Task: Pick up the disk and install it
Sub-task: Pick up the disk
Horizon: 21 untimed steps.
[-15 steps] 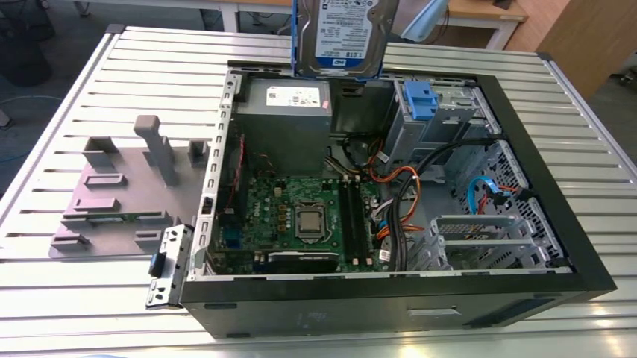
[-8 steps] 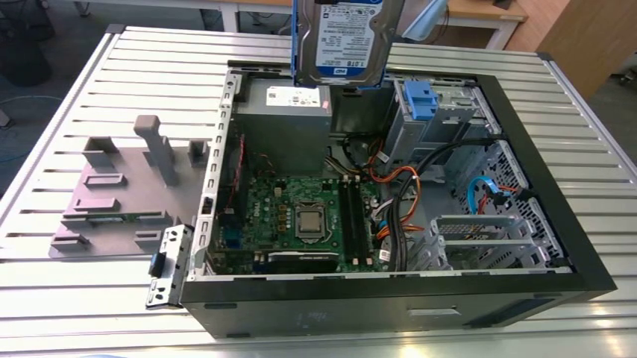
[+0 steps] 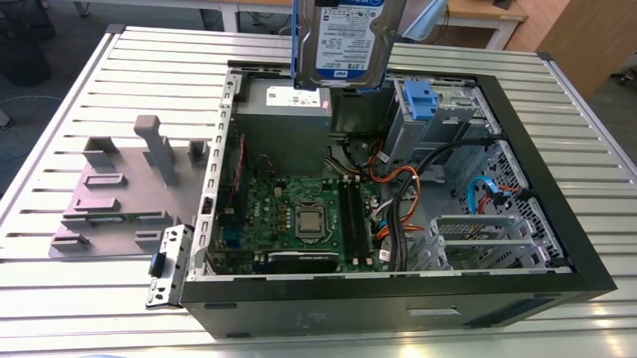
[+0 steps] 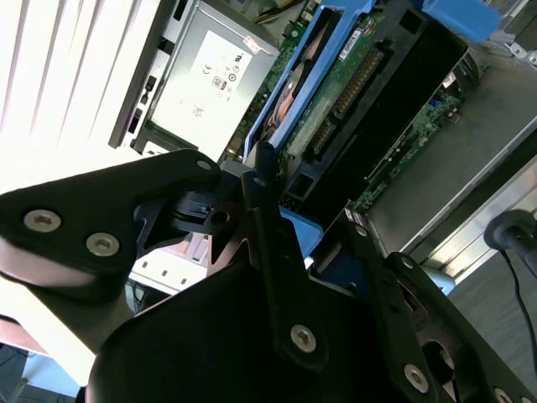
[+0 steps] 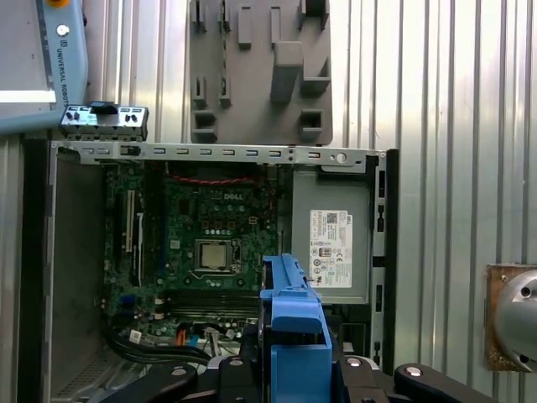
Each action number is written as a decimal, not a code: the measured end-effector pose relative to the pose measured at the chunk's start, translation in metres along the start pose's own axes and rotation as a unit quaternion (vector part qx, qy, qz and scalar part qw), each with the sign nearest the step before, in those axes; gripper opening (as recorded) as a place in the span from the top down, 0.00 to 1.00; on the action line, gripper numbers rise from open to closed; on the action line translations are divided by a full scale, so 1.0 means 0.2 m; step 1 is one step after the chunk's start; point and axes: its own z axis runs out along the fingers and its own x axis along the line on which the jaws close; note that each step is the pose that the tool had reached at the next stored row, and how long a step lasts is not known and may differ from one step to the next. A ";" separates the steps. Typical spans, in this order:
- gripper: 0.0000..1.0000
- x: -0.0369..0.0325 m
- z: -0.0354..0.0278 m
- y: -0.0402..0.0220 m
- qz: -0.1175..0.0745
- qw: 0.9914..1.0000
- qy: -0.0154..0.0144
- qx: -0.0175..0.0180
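Observation:
The disk (image 3: 344, 41) hangs upright in the air over the back edge of the open computer case (image 3: 398, 294). Its blue-and-white label faces the exterior camera, and a blue rail runs down its side. In the second wrist view my gripper (image 4: 306, 197) is shut on the disk (image 4: 336, 92), with its black fingers (image 4: 262, 180) pressing the blue-railed edges and the green circuit-board side showing. In the first wrist view the disk's blue rail (image 5: 293, 315) stands edge-on above the gripper's black links (image 5: 289, 374), over the case interior.
Inside the case lie a grey power-supply box (image 3: 283, 112), the motherboard (image 3: 298, 216), cables and a metal drive bay with a blue latch (image 3: 418, 101). A grey parts fixture (image 3: 130, 186) and a loose metal bracket (image 3: 167, 265) sit on the ribbed table at the exterior view's left.

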 end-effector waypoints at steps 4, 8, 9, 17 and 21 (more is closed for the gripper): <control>0.64 0.013 0.000 0.000 0.000 1.000 0.000 0.000; 0.64 0.017 0.000 0.000 0.000 1.000 0.000 0.000; 0.64 0.018 0.000 0.000 0.000 1.000 0.000 0.000; 0.64 0.029 0.000 0.000 0.000 1.000 0.000 0.000; 0.64 0.032 0.000 0.000 0.000 1.000 0.000 0.000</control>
